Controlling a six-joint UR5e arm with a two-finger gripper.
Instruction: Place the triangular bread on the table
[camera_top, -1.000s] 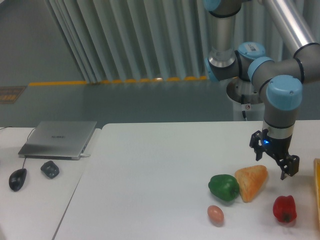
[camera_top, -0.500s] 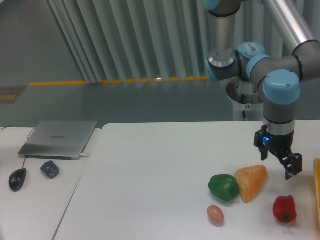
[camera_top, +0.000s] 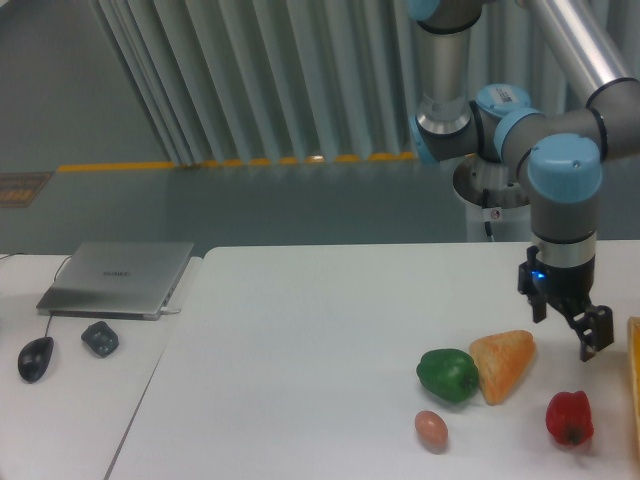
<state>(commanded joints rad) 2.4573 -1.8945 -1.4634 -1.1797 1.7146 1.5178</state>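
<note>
triangular bread (camera_top: 502, 364) laid flat on the table (camera_top: 300, 380), pressed up against a green pepper (camera_top: 447, 374), gripper (camera_top: 567, 329) hung just right of it, jaws spread apart, nothing held

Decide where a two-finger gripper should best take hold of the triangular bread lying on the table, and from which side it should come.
Grip the triangular bread across its narrower lower half, coming straight down from above. It lies flat on the table, so the top is free. The green pepper touches or nearly touches its left edge, leaving a finger little room there, so the tapered end probably suits the gripper better.
</note>
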